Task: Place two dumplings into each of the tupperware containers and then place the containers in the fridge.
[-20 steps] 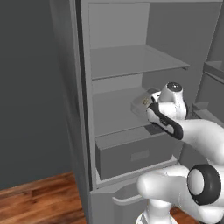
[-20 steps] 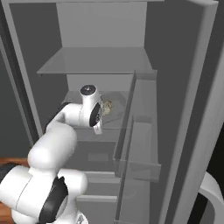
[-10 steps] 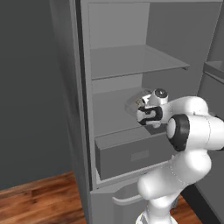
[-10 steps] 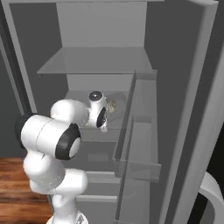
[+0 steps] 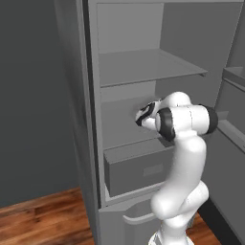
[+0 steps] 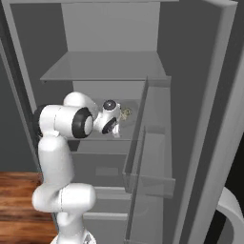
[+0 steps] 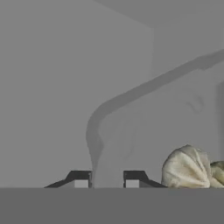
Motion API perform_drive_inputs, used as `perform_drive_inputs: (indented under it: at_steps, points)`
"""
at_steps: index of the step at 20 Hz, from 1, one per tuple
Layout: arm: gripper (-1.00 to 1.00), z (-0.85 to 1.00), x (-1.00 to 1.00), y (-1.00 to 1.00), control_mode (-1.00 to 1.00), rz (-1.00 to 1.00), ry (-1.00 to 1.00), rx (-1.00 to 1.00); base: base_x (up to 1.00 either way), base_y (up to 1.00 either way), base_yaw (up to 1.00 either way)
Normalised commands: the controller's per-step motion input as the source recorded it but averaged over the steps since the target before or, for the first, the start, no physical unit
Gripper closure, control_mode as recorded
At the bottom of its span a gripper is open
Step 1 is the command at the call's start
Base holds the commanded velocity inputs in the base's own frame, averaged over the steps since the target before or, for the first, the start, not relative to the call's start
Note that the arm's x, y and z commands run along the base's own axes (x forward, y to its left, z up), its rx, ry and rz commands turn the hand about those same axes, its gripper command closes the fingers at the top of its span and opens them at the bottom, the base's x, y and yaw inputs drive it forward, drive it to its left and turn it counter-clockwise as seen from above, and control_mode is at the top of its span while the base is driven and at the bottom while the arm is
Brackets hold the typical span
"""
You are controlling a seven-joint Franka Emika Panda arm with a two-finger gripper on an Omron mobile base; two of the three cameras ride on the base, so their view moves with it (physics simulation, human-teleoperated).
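— Largest item?
— The fridge [image 5: 124, 72], tall and grey, door swung open to the right with its door racks [image 6: 152, 138] facing the arm. Inside: an upper shelf [image 5: 143, 67], a middle shelf, and a grey drawer [image 5: 139, 172] below.

— The arm?
— White arm [image 5: 184, 158], upright from the base, elbow bent sharply at shoulder height, forearm reaching level into the middle shelf space. The wrist is turned so the hand points inward, toward the back wall.

— Gripper?
— Gripper [image 7: 107, 179] low over the grey container [image 7: 144, 118]; the two dark tips stand a narrow gap apart, straddling the tub's rim. Whether they pinch it or have let go, I cannot tell.

— Smallest?
— The dumplings [image 7: 188, 168] — pale tan lumps lying inside the container, on the middle shelf, just right of the fingertips in the hand view.
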Motion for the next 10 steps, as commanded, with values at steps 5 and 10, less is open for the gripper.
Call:
perform_drive_inputs:
  at_steps: [5, 10]
  points:
    - [1.00, -0.36, 0.98, -0.50, -1.00, 0.00, 0.00, 0.15, 0.00, 0.00, 0.00]
    - [-1.00, -0.17, 0.36, -0.03, -1.00, 0.00, -0.12, 0.02, 0.00, 0.00, 0.00]
